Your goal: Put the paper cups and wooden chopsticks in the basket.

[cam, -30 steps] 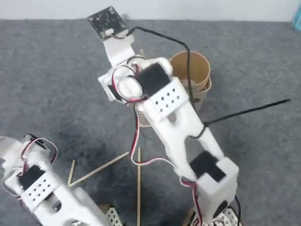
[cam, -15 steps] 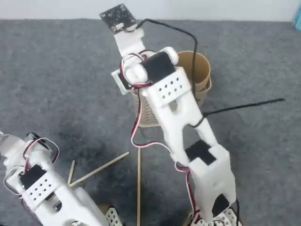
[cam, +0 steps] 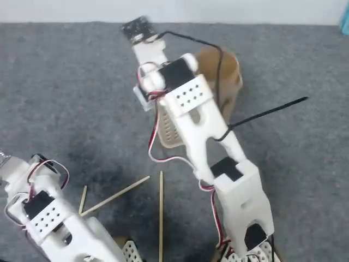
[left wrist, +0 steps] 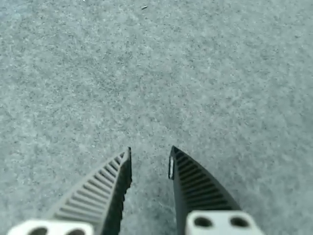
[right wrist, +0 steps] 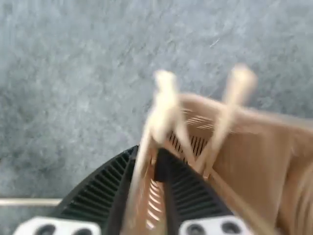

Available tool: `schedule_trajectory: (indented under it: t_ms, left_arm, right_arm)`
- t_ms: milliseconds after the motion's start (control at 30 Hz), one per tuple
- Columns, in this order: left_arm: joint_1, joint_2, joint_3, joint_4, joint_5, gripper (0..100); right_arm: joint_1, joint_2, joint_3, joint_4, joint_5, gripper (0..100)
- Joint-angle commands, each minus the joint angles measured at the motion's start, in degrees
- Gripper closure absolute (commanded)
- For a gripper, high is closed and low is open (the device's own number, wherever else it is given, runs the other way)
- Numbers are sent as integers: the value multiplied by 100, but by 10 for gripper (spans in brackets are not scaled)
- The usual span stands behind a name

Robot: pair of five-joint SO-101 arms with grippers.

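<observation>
My right gripper [right wrist: 149,157] is shut on the wall of the beige slotted basket [right wrist: 234,156], with two wooden chopsticks [right wrist: 164,98] standing in the basket just past the jaws. From above, the right arm covers most of the basket [cam: 166,131], which looks tilted. The brown paper cups [cam: 221,76] stand blurred inside it. Three more chopsticks [cam: 117,195] lie on the carpet near the front. My left gripper [left wrist: 150,149] is open over bare grey carpet, holding nothing.
The left arm [cam: 46,215] sits at the front left corner. A black cable [cam: 267,115] sticks out to the right of the right arm. Grey carpet [cam: 65,93] stretches to the left and right of the basket.
The right arm has swung to the right. The basket has shifted and tipped with it, and the cups inside have moved. The left arm has stayed still.
</observation>
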Motion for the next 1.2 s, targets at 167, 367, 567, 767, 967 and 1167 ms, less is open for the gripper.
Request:
schedule_trajectory:
  t_ms: [167,367,567,767,967,1167]
  left_arm:
    - [35,-62,-22,-167,-62,877]
    - [35,-62,-22,-167,-62,877]
    - [35,-62,-22,-167,-62,877]
    - [35,-62,-13,-167,-62,877]
    - [35,-62,-13,-167,-62,877]
    - [35,-62,-13,-167,-62,877]
  right_arm:
    - [708,-110,-273,-1042,62,992]
    - [681,-57,-809,-1209,44,992]
    - [567,127,-870,-1727,35,992]
    - [567,681,-897,-2396,44,992]
    - [426,699,-897,-2352,70,991]
    - [84,259,-897,-1903,70,883]
